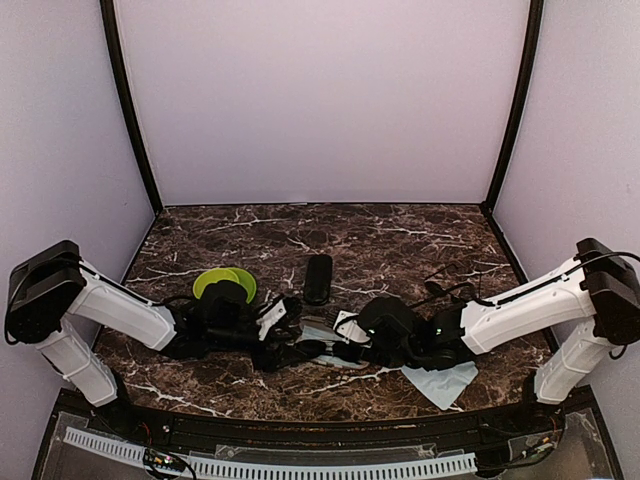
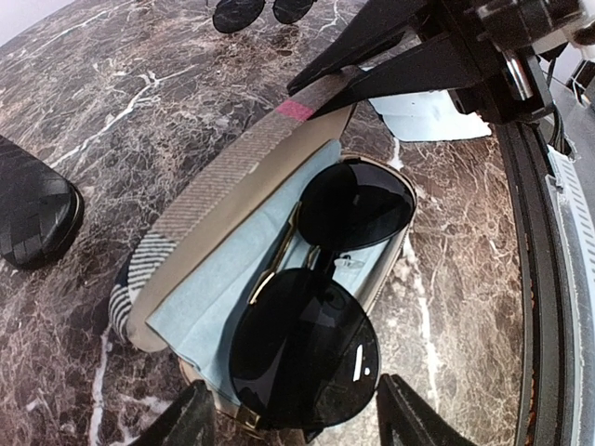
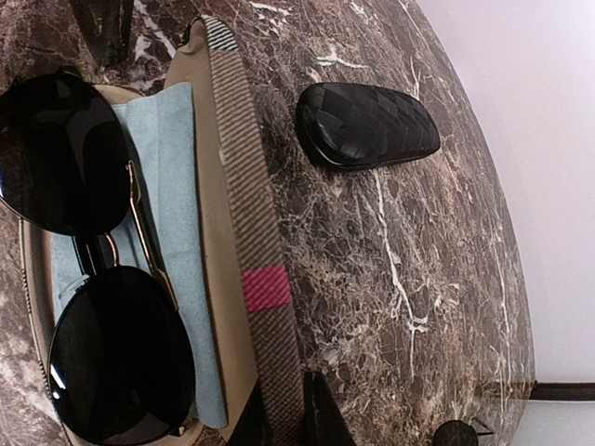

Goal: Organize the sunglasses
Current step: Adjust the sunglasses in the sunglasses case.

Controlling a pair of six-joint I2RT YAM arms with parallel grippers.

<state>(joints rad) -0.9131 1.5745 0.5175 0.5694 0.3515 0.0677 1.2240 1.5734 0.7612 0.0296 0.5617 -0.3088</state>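
The lid (image 3: 246, 186) worries me. My right end effector (image 3: 284, 423) is clenched on its edge, and a slipped pinch could drop it onto the sunglasses (image 2: 321, 288), whose near lens seems to ride over the rim. My left end effector (image 2: 293, 420) is released, straddling that end. The striped case (image 2: 139, 279) holds those sunglasses on a blue cloth (image 2: 209, 302). The black case (image 2: 33, 218) is shut. The second pair (image 2: 240, 11) lies loose on the worktop (image 2: 112, 102).

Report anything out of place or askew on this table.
The sunglasses in the open striped case sit askew: one lens appears to overhang the rim, so the lid may not shut cleanly. A light blue cloth lies rumpled by the table's near edge, outside any case.
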